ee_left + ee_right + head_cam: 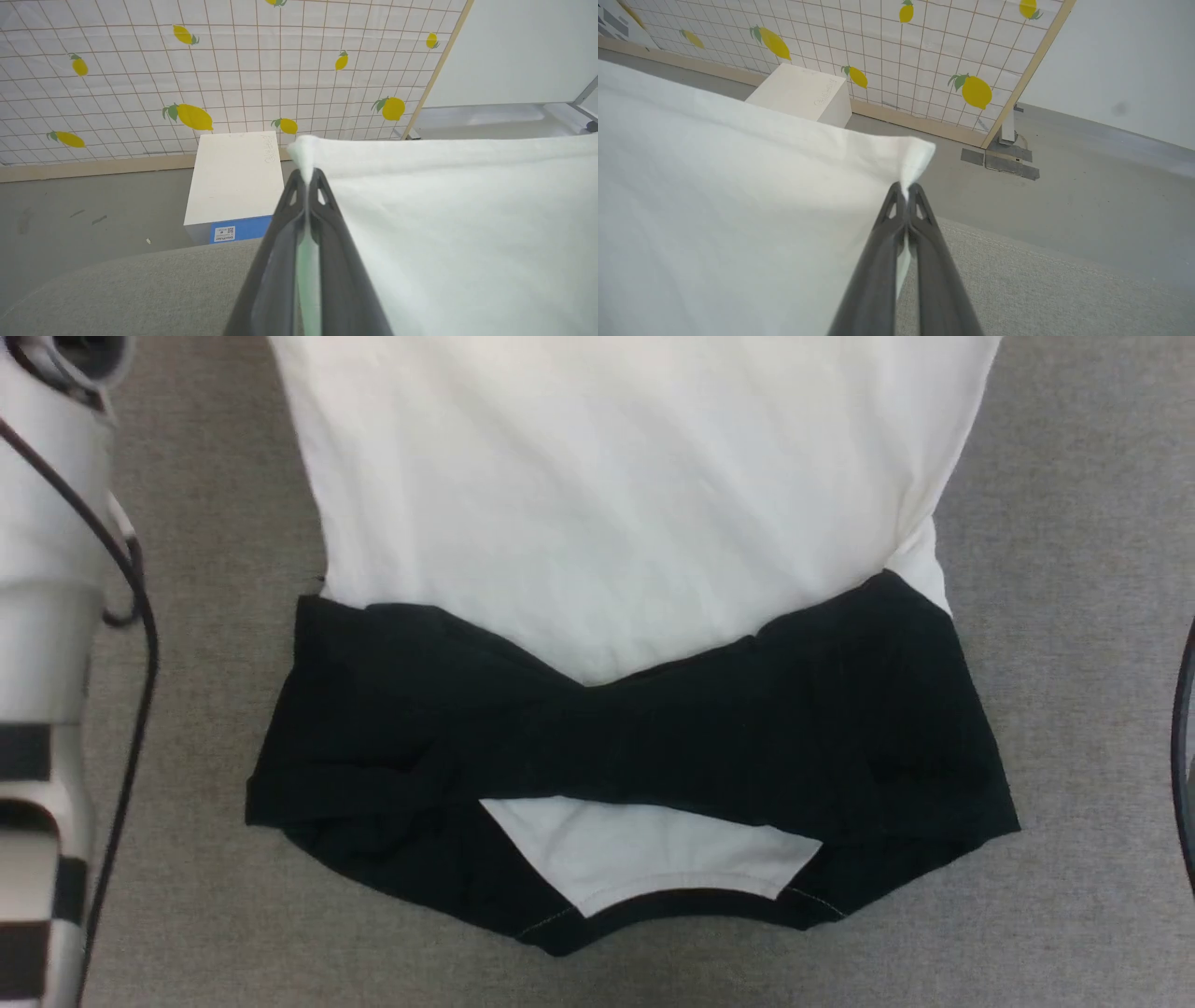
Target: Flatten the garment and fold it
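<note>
The soft white-bodied shirt with black sleeves and collar (616, 523) is lying on the grey fabric-covered table (1074, 709), its sleeves crossing just above the collar. The left gripper (307, 179) is pinching one white corner of it, and the right gripper (905, 191) is clamping another. On the floor beyond, a white rectangular box (233, 182) is showing a blue sticker (243, 231) and faint handwriting, both unreadable.

The shirt (616, 504) lies spread out in front of me, neck end nearest. Its black sleeves (653, 747) are folded across the white body. I hold two white corners (301, 151) (920, 154) pinched tight.
</note>
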{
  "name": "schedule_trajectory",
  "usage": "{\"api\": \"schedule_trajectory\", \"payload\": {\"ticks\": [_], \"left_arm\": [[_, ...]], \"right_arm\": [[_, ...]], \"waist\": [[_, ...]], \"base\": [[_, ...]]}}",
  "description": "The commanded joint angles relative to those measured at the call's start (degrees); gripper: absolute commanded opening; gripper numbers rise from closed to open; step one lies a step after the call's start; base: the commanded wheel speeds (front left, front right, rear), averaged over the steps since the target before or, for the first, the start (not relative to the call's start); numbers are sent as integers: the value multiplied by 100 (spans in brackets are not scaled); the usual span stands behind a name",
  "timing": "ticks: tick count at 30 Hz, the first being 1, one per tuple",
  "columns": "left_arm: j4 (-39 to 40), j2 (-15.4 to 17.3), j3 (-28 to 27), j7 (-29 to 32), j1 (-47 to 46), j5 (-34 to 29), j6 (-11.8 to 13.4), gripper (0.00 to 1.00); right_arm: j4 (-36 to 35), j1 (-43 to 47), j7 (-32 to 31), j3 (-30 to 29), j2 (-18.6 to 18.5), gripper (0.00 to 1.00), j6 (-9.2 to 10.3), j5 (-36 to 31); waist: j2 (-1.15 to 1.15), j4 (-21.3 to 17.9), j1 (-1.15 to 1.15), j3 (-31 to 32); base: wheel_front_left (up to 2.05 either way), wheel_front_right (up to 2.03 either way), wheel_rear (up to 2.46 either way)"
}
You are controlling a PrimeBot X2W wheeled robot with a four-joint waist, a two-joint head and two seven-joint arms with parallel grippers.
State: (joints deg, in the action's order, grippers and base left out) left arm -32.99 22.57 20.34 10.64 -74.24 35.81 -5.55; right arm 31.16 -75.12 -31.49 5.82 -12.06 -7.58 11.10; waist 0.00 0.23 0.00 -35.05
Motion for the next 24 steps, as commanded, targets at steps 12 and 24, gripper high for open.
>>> {"api": "schedule_trajectory", "payload": {"ticks": [12,24], "left_arm": [[860,274,104,-589,2635,788,-148,0],[2531,176,-197,-861,5678,1500,669,0]], "right_arm": [[-1162,3000,330,106,-448,0,9,1530],[-2268,5622,6,-478,-74,0,9,1967]], "waist": [[0,111,0,1954],[0,102,0,2812]], "base": [[0,0,0],[0,0,0]]}}
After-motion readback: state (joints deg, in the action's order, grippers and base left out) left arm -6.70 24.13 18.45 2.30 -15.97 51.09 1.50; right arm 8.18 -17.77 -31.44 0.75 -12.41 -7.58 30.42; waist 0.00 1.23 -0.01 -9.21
